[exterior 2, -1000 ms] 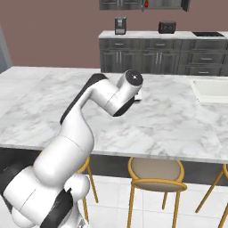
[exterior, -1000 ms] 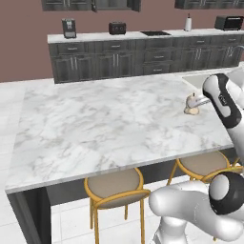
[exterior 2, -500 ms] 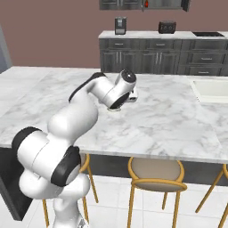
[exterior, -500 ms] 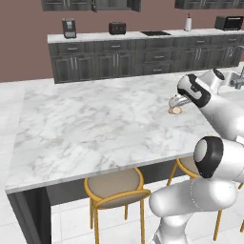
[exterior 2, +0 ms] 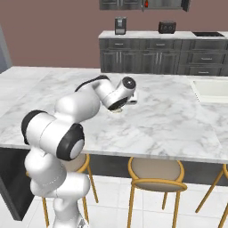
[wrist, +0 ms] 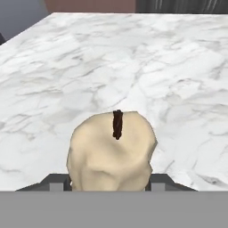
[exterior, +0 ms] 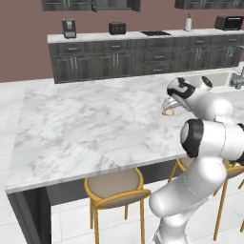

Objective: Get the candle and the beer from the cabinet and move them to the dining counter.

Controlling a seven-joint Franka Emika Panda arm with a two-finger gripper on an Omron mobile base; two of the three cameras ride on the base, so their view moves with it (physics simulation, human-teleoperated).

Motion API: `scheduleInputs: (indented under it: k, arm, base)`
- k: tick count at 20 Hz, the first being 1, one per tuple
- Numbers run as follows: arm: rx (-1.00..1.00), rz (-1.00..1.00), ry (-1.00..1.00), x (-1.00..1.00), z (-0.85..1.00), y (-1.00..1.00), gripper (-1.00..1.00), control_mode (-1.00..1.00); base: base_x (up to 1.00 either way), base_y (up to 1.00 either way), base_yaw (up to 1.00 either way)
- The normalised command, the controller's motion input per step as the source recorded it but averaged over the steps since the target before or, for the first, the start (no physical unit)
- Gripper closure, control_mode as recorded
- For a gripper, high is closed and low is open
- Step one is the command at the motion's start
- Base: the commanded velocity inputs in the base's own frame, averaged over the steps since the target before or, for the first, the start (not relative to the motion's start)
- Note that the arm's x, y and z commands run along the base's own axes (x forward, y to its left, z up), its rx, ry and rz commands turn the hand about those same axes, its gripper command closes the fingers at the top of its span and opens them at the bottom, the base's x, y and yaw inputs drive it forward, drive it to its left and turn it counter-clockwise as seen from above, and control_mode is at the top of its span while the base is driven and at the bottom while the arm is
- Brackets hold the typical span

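Observation:
The cream candle [wrist: 111, 151] with its dark wick sits between my fingertips, and my gripper [wrist: 109, 181] is shut on it. From the base cameras the candle [exterior: 167, 112] [exterior 2: 117, 110] hangs just above the white marble dining counter [exterior: 86, 124] [exterior 2: 169, 120], under the gripper [exterior: 168, 105] [exterior 2: 121, 105]. I cannot tell whether its base touches the marble. The dark upper cabinet [exterior: 90, 5] [exterior 2: 142, 4] runs along the top edge of the back wall. The beer is in view, small and red, in the upper cabinet.
A sink [exterior 2: 213, 89] with a faucet [exterior: 238, 76] is set into the counter to the right. Round-seated stools [exterior: 116, 188] [exterior 2: 156, 171] stand along the near edge. The wall counter [exterior: 143, 34] carries a coffee machine [exterior: 69, 27] and a toaster [exterior: 117, 27].
The arm has swung left over the dining counter with the candle in its grip and has folded in closer to the base. The candle now sits lower over the marble.

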Motion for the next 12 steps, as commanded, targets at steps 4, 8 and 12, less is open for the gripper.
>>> scheduleInputs:
  k: [4,8,12]
  arm:
    - [0.0,-0.06,-0.06,0.21,-0.34,0.0,1.0,-1.0]
    - [0.0,-0.04,-0.04,0.2,-0.39,0.0,1.0,-1.0]
    - [0.0,-0.01,0.0,0.22,-0.56,0.0,1.0,-1.0]
  base:
    - [0.0,0.0,0.0]
    - [0.0,0.0,0.0]
    - [0.0,0.0,0.0]
